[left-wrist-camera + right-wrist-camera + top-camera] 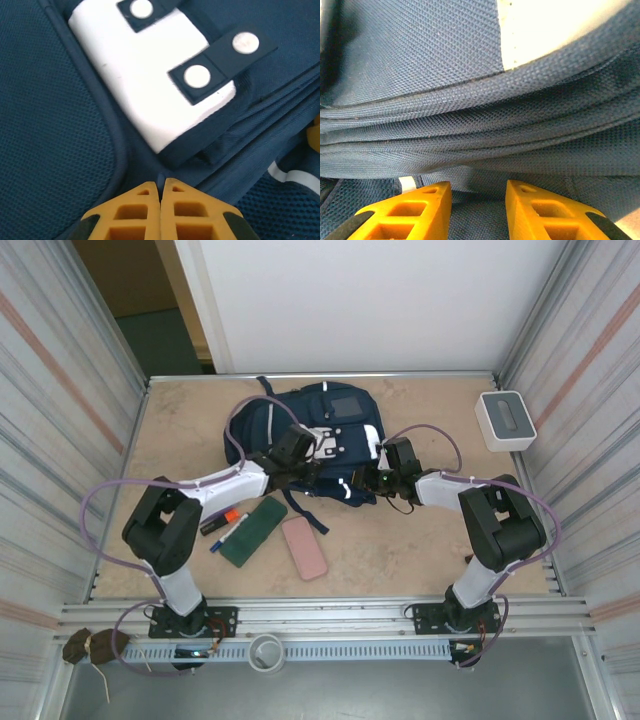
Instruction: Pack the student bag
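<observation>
**Item 1.** Student bag [290, 415]: large navy-blue fabric backpack with thin white stripes. It lies flat at the middle of the far half of the tan table [180, 430]. A grey square patch [345, 407] sits on its far part and a white label [150, 75] with navy snap tabs at its centre.

**Item 2.** Left gripper [161, 187]: yellow-fingered pincer, closed, tips pressed together. It sits on the bag's navy cloth just on the near side of the white label. Whether a thin fold or seam is caught between the tips cannot be told.

**Item 3.** Right gripper [477, 192]: yellow-fingered pincer, fingers apart. It is against the stacked folds at the bag's near right edge, with navy mesh showing through the gap.

**Item 4.** Dark green flat rectangular pouch [255, 532]: lies just off the bag's near left corner.

**Item 5.** Pink oblong case [303, 547]: lies near the bag's near edge, just right of the pouch.

**Item 6.** Orange-and-black marker [222, 520] and blue pen [230, 537]: both lie beside the pouch, on the side away from the pink case.

**Item 7.** White-grey square box [505, 420]: stands well apart from the bag, to its right, by the right wall.
</observation>
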Robot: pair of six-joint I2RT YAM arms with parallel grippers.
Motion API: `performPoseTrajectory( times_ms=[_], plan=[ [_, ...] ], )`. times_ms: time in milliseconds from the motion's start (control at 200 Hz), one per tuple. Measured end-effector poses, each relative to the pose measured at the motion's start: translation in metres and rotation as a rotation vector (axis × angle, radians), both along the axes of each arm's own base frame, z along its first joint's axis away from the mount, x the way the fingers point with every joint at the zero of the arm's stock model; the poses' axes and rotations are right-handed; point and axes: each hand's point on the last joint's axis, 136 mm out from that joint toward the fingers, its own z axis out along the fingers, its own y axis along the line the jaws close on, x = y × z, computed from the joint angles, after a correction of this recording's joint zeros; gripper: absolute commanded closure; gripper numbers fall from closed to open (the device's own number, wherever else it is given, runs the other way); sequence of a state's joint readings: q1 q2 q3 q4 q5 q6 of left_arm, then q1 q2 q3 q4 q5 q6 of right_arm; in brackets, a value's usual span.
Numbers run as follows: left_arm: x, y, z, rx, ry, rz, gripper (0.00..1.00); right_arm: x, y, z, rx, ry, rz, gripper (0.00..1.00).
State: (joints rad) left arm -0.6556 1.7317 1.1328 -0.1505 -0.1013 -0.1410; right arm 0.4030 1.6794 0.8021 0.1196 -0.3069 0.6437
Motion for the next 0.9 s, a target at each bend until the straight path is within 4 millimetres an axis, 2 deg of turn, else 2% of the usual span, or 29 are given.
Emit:
performPoseTrajectory(
  times_ms=[220, 331, 451, 571, 681, 761, 832, 902],
  plan=[
    [-0.002, 0.018, -0.003, -0.049, 0.009, 0.016, 1.0, 0.0, -0.005, -0.001, -0.009, 0.025, -0.011, 0.66],
    [-0.002, 0.03, 0.004, -0.075, -0.014, 0.049, 1.0, 0.001, -0.013, -0.002, -0.011, 0.043, -0.027, 0.65],
    [-0.003, 0.047, 0.014, -0.099, -0.041, 0.104, 1.0, 0.0, -0.027, 0.005, -0.011, 0.053, -0.045, 0.58],
    [-0.004, 0.053, 0.024, -0.137, -0.054, 0.139, 1.0, -0.006, -0.035, 0.021, -0.018, 0.043, -0.054, 0.46],
    [-0.008, 0.052, 0.029, -0.185, -0.048, 0.153, 1.0, -0.016, -0.025, 0.046, 0.007, 0.0, -0.052, 0.34],
    [-0.011, 0.046, 0.033, -0.212, -0.045, 0.145, 1.0, -0.032, -0.01, 0.057, 0.051, -0.012, -0.058, 0.26],
    [-0.015, 0.039, 0.034, -0.229, -0.039, 0.13, 1.0, -0.044, 0.002, 0.056, 0.083, -0.001, -0.074, 0.19],
    [-0.019, 0.032, 0.034, -0.237, -0.03, 0.11, 1.0, -0.054, 0.009, 0.047, 0.098, 0.031, -0.1, 0.17]
  ],
)
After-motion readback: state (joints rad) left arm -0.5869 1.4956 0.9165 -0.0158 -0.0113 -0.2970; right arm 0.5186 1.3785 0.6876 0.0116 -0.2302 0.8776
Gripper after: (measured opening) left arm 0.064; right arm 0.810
